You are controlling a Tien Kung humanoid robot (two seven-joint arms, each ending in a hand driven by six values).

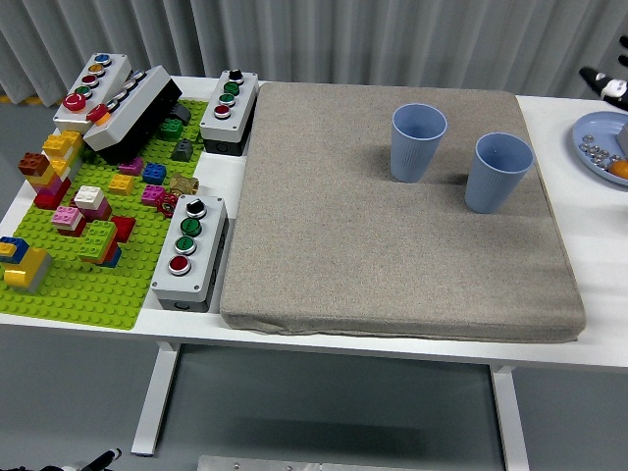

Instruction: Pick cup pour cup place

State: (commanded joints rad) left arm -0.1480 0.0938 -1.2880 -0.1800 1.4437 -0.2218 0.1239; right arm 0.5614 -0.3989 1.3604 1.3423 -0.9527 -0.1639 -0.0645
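- Both cups stand upright on the grey mat (392, 226): right cup (497, 173) near its right edge, left cup (418, 142) just beside.
- My right hand (610, 85) barely shows at the frame's right edge; fingers' state I cannot tell.
- I'd approach the right cup sideways, mid-height, wrapping evenly.

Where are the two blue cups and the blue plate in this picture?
Left cup (416, 147): head view, on its outer wall below the rim.
Right cup (496, 179): head view, on its outer wall facing the camera.
Plate (586, 143): head view, on its bare left rim at the picture's right edge.
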